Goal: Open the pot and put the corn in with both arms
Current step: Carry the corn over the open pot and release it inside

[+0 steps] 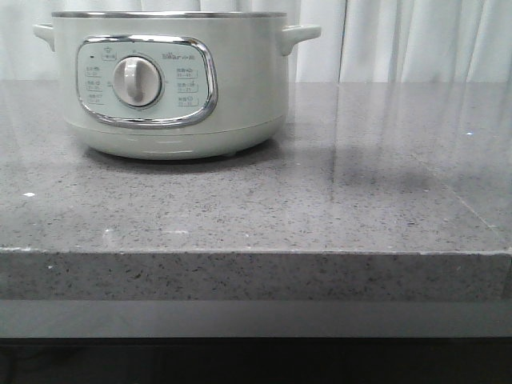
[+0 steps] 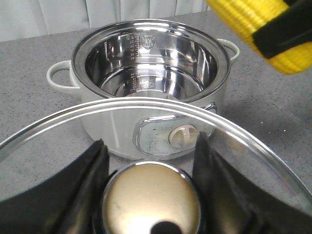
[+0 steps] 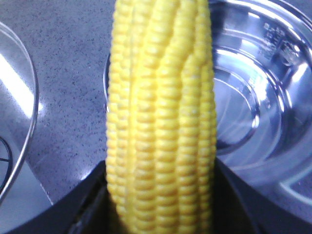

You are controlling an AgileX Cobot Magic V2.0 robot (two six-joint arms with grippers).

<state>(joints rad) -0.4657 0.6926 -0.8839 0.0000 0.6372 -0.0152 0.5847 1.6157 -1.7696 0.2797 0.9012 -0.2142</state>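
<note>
The pot (image 1: 172,88) stands at the back left of the table, dial facing front. It is uncovered, and its shiny metal bowl (image 2: 146,73) holds nothing. My left gripper (image 2: 150,144) is shut on the gold knob (image 2: 152,200) of the glass lid (image 2: 146,102) and holds it in the air in front of the pot. My right gripper (image 3: 161,168) is shut on the corn (image 3: 161,122), whose tip points past the pot's rim (image 3: 258,97). In the left wrist view the corn (image 2: 253,19) hangs above the pot's right side. Neither arm shows in the front view.
The grey speckled stone table (image 1: 360,200) stretches right of the pot, with its front edge (image 1: 256,252) low in the front view. White curtains (image 1: 416,40) hang behind it. The lid's rim (image 3: 34,97) shows beside the corn in the right wrist view.
</note>
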